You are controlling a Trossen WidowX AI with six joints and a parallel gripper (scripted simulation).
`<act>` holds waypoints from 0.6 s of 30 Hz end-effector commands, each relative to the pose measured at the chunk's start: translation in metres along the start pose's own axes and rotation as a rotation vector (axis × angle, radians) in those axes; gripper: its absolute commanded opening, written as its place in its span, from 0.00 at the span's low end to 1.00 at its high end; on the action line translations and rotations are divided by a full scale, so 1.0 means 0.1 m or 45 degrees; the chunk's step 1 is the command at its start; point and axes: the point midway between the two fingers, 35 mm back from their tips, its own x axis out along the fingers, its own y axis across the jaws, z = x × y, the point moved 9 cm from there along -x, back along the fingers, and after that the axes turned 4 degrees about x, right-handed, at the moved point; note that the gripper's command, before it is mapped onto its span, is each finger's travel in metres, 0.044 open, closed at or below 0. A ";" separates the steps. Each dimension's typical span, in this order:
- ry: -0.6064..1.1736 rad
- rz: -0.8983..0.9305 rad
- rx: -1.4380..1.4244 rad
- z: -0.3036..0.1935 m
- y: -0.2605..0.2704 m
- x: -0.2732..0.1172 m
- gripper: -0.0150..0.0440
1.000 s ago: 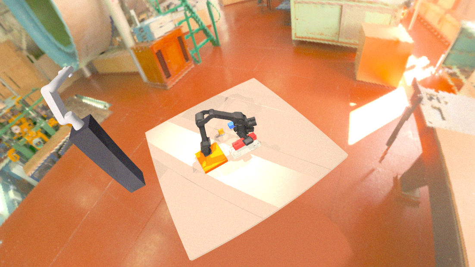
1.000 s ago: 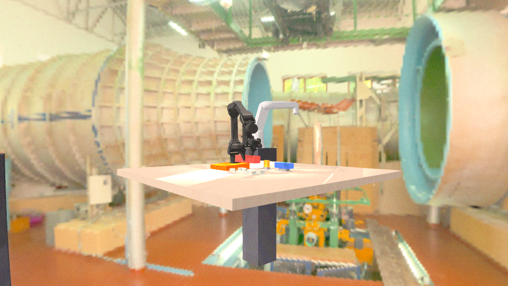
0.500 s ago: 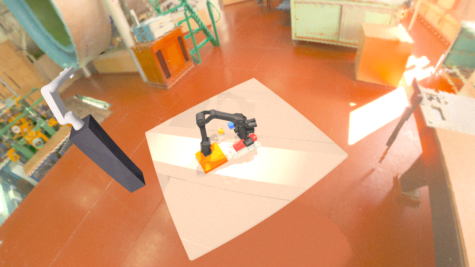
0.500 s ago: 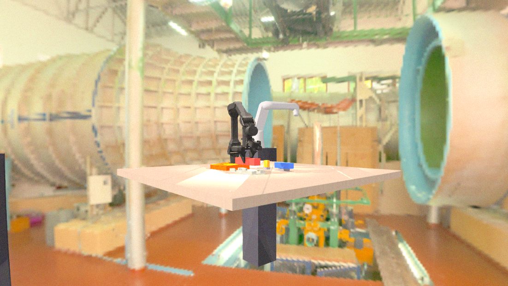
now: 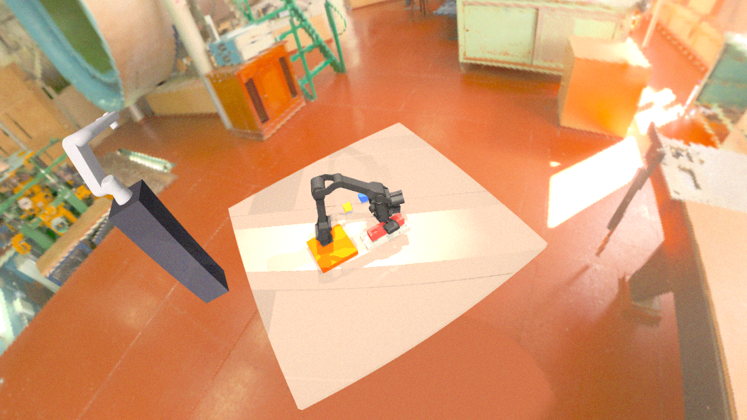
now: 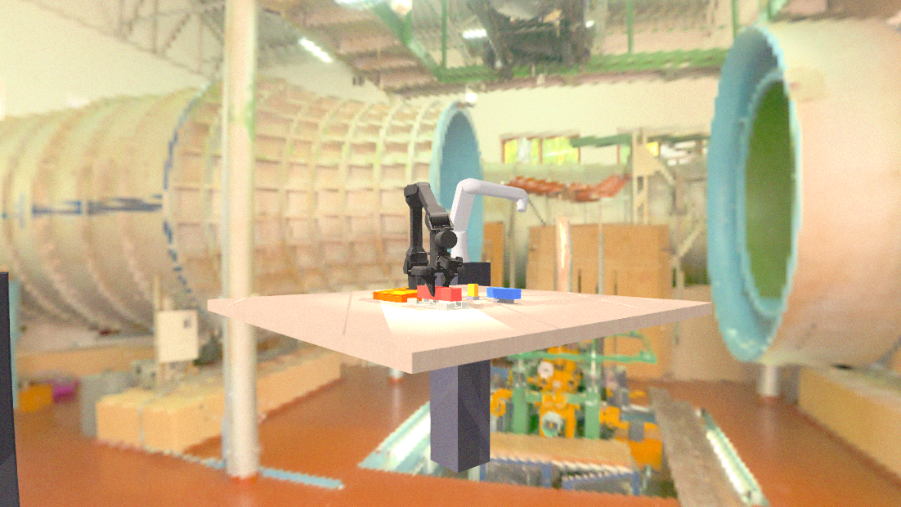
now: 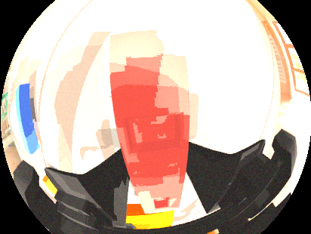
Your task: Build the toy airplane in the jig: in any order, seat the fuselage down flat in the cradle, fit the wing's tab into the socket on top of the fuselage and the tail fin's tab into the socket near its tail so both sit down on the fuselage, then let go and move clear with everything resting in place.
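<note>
My gripper [image 5: 387,223] [image 6: 432,291] [image 7: 152,146] is shut on the red fuselage [image 5: 375,231] [image 6: 450,293] [image 7: 132,100], with a finger on each side. The fuselage is level, lengthwise over the pale cradle [image 5: 371,245] [image 6: 450,306], at or very near its bed. Whether it sits fully down is not clear. Its open top socket shows in the wrist view. The blue wing [image 5: 362,198] [image 6: 504,293] [image 7: 26,117] and the small yellow tail fin [image 5: 347,207] [image 6: 472,289] [image 7: 50,185] stand apart from it, behind the cradle in the top view.
The arm's base stands on an orange and yellow plate [image 5: 339,255] [image 6: 390,294] [image 7: 151,220] beside the cradle. The pale table [image 5: 375,324] [image 6: 352,321] bears everything. A white bent arm [image 5: 86,159] [image 6: 463,214] on a dark pillar stands beyond the table.
</note>
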 end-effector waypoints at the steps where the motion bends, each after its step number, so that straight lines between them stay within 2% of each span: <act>1: 0.006 0.001 -0.006 -0.01 0.00 0.04 0.59; 7: 0.003 0.001 0.000 0.00 0.00 0.02 0.53; 12: 0.003 0.001 0.000 0.00 0.00 0.02 0.31; 18: 0.003 0.001 0.000 0.00 0.00 0.02 0.58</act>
